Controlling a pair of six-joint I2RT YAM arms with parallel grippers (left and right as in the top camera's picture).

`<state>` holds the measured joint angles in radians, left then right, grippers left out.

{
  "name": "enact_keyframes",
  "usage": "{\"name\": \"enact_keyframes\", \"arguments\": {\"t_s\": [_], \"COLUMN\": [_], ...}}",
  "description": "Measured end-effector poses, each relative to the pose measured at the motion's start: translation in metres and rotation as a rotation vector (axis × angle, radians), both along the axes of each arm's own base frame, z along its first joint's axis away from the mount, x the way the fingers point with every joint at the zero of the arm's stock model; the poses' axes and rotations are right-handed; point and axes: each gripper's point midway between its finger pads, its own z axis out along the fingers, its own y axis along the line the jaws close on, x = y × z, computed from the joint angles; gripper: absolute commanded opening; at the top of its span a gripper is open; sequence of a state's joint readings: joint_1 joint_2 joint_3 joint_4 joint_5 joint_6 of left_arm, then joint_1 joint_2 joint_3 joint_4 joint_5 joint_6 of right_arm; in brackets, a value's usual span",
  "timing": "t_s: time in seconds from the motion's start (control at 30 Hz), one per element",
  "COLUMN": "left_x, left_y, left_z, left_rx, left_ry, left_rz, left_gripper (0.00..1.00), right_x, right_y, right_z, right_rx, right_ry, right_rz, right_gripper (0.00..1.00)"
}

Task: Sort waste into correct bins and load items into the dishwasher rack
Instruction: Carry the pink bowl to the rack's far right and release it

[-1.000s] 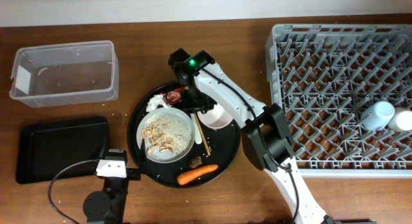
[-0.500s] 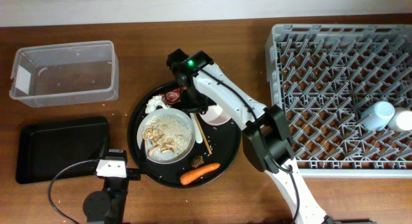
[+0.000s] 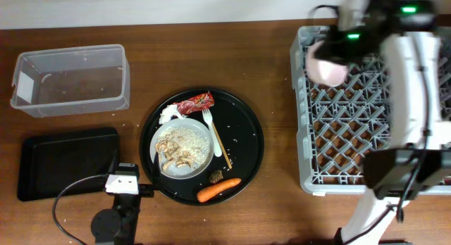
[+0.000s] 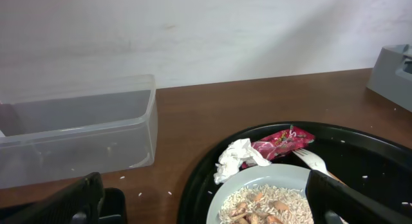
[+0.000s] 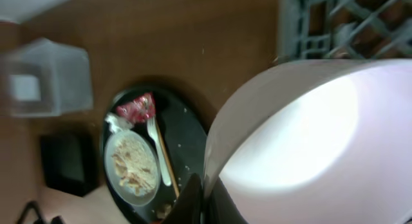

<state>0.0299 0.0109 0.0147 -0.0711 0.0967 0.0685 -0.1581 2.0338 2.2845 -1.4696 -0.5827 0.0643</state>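
Pinkish-white bowl (image 3: 325, 63) was gripped at its rim by the closed jaws of the right gripper (image 5: 201, 197) and held above a corner of the grey dishwasher rack (image 3: 331, 132), on the side facing the round black tray (image 3: 243, 132), while the left gripper (image 4: 205, 185) hung low over the worktop (image 3: 275, 55) beside that tray, jaws wide open and empty.

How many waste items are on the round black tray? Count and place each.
5: red snack wrapper at the tray's top, crumpled tissue left of it, rice with brown bits on the plate, dark lump and carrot at the bottom. More could hide under the rice.
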Motion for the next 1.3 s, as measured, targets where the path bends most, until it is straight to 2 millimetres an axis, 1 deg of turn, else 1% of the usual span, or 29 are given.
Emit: {"name": "enact_keyframes", "arguments": {"t_s": [0.03, 0.07, 0.13, 0.17, 0.23, 0.3, 0.43, 0.57, 0.67, 0.77, 0.9, 1.03, 1.1, 1.2, 1.3], "left_x": [0.000, 0.000, 0.000, 0.000, 0.000, 0.000, 0.000, 0.000, 0.000, 0.000, 0.000, 0.000, 0.000, 0.000, 0.000], "left_y": [0.000, 0.000, 0.000, 0.000, 0.000, 0.000, 0.000, 0.000, 0.000, 0.000, 0.000, 0.000, 0.000, 0.000, 0.000], "left_z": [0.000, 0.000, 0.000, 0.000, 0.000, 0.000, 0.000, 0.000, 0.000, 0.000, 0.000, 0.000, 0.000, 0.000, 0.000], "left_rx": [0.000, 0.000, 0.000, 0.000, 0.000, 0.000, 0.000, 0.000, 0.000, 0.000, 0.000, 0.000, 0.000, 0.000, 0.000], "left_ry": [0.000, 0.000, 0.000, 0.000, 0.000, 0.000, 0.000, 0.000, 0.000, 0.000, 0.000, 0.000, 0.000, 0.000, 0.000], "left_rz": [0.000, 0.000, 0.000, 0.000, 0.000, 0.000, 0.000, 0.000, 0.000, 0.000, 0.000, 0.000, 0.000, 0.000, 0.000], "left_gripper": [0.99, 0.99, 0.99, 0.99, 0.99, 0.99, 0.99, 0.99, 0.99, 0.99, 0.99, 0.99, 0.99, 0.99, 0.99], "right_x": [0.001, 0.000, -0.006, -0.008, -0.007, -0.007, 0.004, 0.020, 0.024, 0.025, 0.024, 0.019, 0.017, 0.016, 0.015], "right_y": [-0.026, -0.058, -0.099, -0.115, -0.133, -0.134, -0.121, -0.121, -0.122, -0.122, -0.127, -0.144, -0.149, -0.149, -0.149], "right_z": [0.003, 0.006, 0.004, -0.001, -0.012, -0.024, -0.045, -0.053, -0.055, -0.055, -0.062, -0.070, -0.073, -0.081, -0.082], "right_rx": [0.028, 0.050, 0.084, 0.100, 0.161, 0.237, 0.337, 0.395, 0.402, 0.400, 0.364, 0.337, 0.332, 0.337, 0.341], "right_ry": [-0.021, -0.040, -0.043, -0.043, -0.062, -0.076, -0.139, -0.218, -0.245, -0.245, -0.217, -0.186, -0.178, -0.170, -0.165], "right_rz": [-0.033, -0.085, -0.159, -0.180, -0.167, -0.129, -0.039, -0.005, 0.006, 0.007, -0.008, -0.057, -0.072, -0.075, -0.076], "right_gripper": [0.04, 0.04, 0.04, 0.04, 0.04, 0.04, 0.04, 0.04, 0.04, 0.04, 0.04, 0.04, 0.04, 0.04, 0.04]}}
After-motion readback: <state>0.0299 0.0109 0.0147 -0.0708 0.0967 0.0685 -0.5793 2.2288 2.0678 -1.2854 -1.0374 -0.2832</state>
